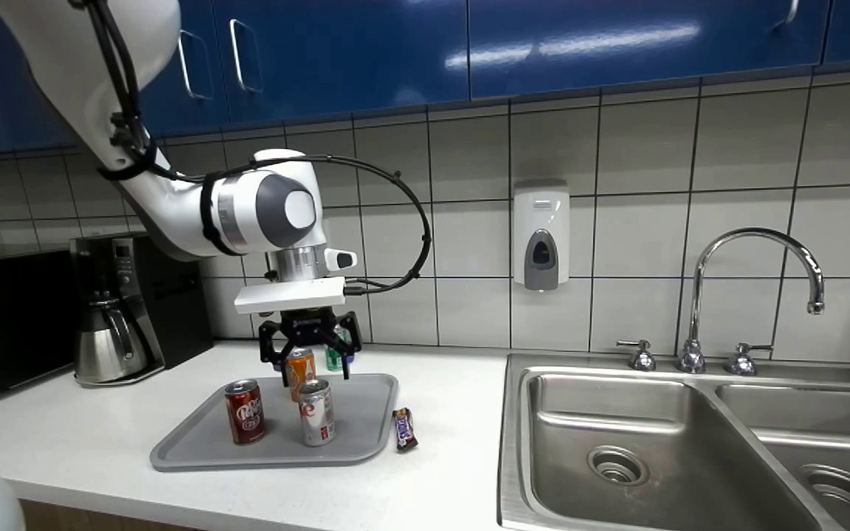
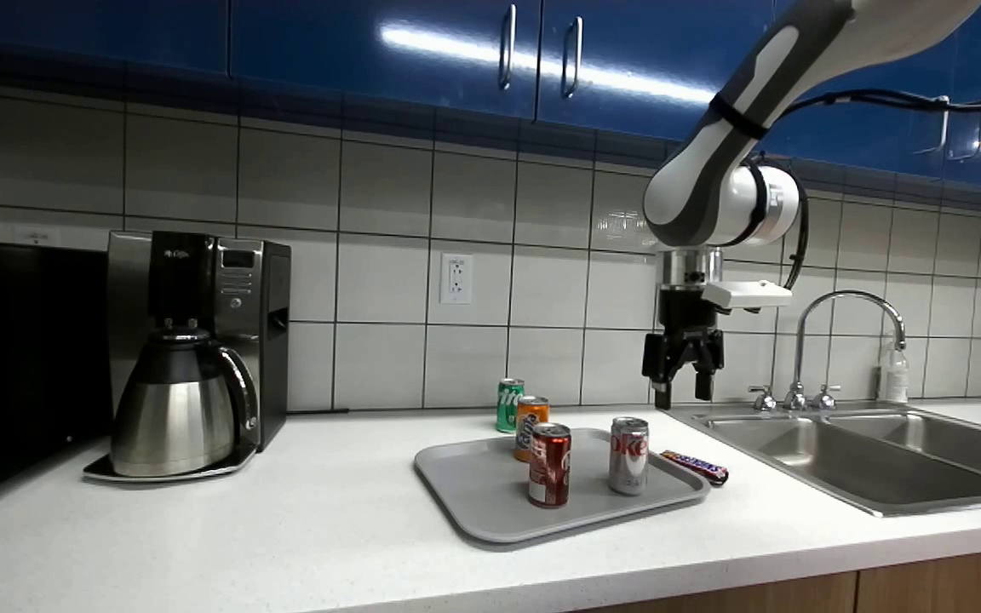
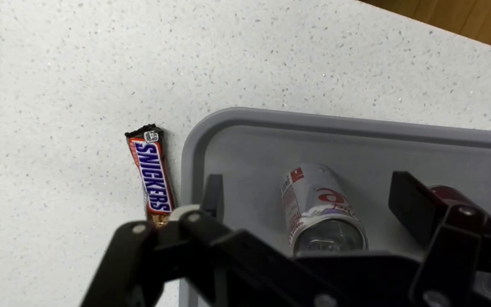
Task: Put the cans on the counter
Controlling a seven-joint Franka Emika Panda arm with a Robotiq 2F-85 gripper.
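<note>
In an exterior view we see the black tool (image 2: 683, 395) right of centre, hanging above the worktop (image 2: 286, 536), its 2 fingers spread wide and gripping nothing. To its lower left, a grey tray (image 2: 473, 489) on the worktop bears 3 upright cans: the orange can (image 2: 529, 414) toward the back, the dark red can (image 2: 550, 477) in front and partly hiding it, and the silver-white can (image 2: 629, 468) farther right. In the wrist view we find the silver-white can lower right of centre, framed between the fingers, and a Snickers bar (image 3: 152, 177) left of centre, just beside the tray
</note>
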